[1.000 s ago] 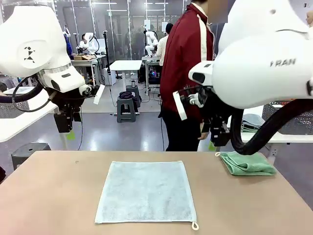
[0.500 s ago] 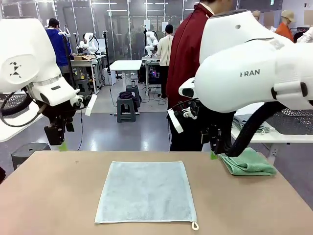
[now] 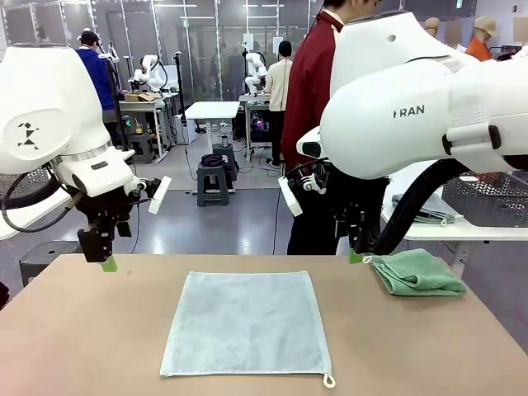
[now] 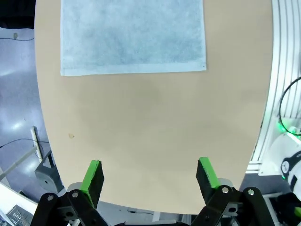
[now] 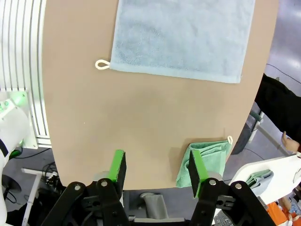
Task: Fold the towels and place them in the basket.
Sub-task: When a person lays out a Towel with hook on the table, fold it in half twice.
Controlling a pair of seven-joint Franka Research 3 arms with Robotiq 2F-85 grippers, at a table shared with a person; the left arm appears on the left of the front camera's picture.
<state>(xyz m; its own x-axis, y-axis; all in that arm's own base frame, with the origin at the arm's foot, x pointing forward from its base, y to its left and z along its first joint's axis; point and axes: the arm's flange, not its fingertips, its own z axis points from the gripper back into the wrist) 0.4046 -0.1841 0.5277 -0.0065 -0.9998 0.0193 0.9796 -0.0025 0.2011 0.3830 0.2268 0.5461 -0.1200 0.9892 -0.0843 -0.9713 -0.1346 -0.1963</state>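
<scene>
While both arms hung over the table (image 3: pixel 82 330) edge, left gripper (image 4: pixel 149 165) stood released, jaws wide, nothing between them. Grey towel (image 4: pixel 131 35) lay flat, spread out, well ahead of its fingertips. Right gripper (image 5: pixel 157 157) also parted and empty. Folded green towel (image 5: pixel 209 157) lay just beside one of its fingers (image 5: pixel 194 167); grey towel farther ahead, white loop (image 5: pixel 101 64) at one corner.

Bare table (image 3: pixel 82 330) is lying open left of the flat grey towel (image 3: pixel 246 323); the folded green towel (image 3: pixel 417 275) is occupying the far right corner, with a person (image 3: pixel 309 99) standing behind.
</scene>
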